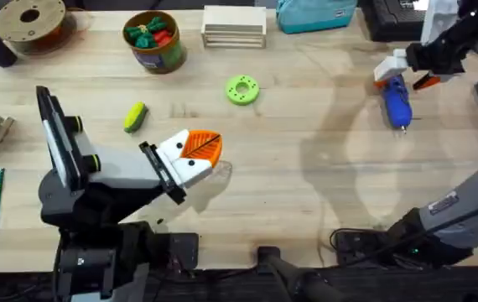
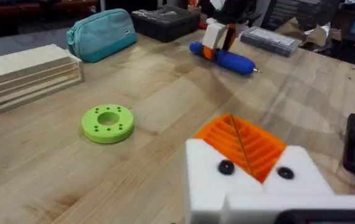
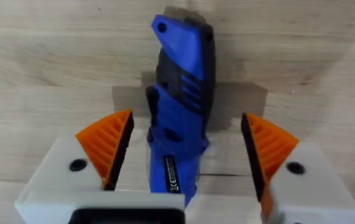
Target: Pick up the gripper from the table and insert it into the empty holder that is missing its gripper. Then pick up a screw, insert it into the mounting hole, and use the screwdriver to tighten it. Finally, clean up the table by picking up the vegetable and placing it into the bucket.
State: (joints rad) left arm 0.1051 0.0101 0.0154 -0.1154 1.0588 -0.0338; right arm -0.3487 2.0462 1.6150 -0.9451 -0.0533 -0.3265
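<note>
Pale wood counter (image 1: 306, 168) carries everything. Nearest the bases, left gripper (image 1: 199, 153) rests low near the middle w/ orange pads pressed together, nothing between them, prob. parked clear of the work. Just beyond, vegetable (image 1: 135, 117) lies loose on the wood, green ring disc (image 1: 242, 90) farther on. Far right, right gripper (image 3: 187, 155) sits wide apart straddling the screwdriver (image 3: 179, 118), pads either side w/o touching, likely lined up for a grasp. Bucket (image 1: 155, 40) at the far edge already holds red & green toy pieces. White label on screwdriver barrel: too small to read.
</note>
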